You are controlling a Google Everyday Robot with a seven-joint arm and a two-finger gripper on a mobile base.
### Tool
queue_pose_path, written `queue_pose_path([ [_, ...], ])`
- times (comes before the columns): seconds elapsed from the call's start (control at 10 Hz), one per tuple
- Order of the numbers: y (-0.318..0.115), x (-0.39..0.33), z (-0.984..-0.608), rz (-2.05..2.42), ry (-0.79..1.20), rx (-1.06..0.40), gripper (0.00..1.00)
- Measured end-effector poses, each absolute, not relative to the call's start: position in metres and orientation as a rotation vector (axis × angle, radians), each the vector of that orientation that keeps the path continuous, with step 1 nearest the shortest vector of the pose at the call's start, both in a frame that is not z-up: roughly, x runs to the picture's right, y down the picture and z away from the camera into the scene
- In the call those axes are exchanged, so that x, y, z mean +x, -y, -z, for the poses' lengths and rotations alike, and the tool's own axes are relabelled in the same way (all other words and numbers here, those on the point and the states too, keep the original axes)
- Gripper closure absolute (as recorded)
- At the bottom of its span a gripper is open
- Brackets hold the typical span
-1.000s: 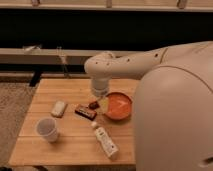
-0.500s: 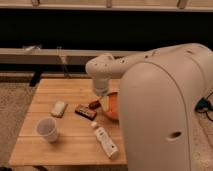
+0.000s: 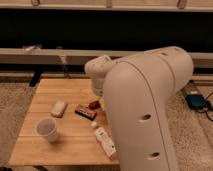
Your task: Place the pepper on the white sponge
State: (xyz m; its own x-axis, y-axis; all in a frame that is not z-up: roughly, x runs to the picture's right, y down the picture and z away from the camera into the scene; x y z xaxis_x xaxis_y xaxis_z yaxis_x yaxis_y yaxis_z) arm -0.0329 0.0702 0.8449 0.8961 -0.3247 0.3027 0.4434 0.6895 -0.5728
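Note:
The pepper is a small dark red lump on the wooden table, touching the far right end of a dark brown bar. The white sponge lies flat to the left of the bar, apart from the pepper. My gripper hangs below the rounded wrist, just above and right of the pepper; my own arm largely hides it.
A white cup stands at the front left. An opaque white-capped bottle lies on its side at the front. My big white arm blocks the table's right side. A dark device lies on the floor at right.
My arm has swung further across the view and now hides the orange bowl on the right. The pepper, bar, sponge, cup and bottle have stayed in place.

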Motion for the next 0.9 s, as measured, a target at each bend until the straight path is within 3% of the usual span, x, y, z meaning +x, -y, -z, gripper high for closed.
queue_pose_path([
  [0.9,-0.079,-0.052,-0.885,0.327,0.123,-0.775,0.20],
])
